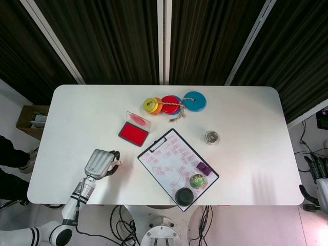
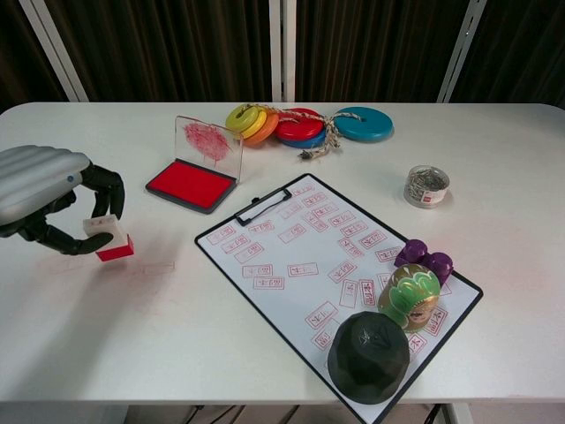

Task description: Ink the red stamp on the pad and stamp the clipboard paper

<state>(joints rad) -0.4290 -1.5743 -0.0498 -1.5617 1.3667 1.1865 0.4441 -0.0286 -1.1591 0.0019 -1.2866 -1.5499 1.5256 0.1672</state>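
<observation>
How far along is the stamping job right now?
Done: the left hand grips the red stamp, which looks tilted, just off the table. Left: pressing it on the open ink pad, then on the clipboard paper, already covered in red prints. The right hand hangs off to the side.

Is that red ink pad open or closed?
Open. The ink pad shows its bare red surface, and its clear lid stands upright at the back edge, smeared with red ink.
</observation>
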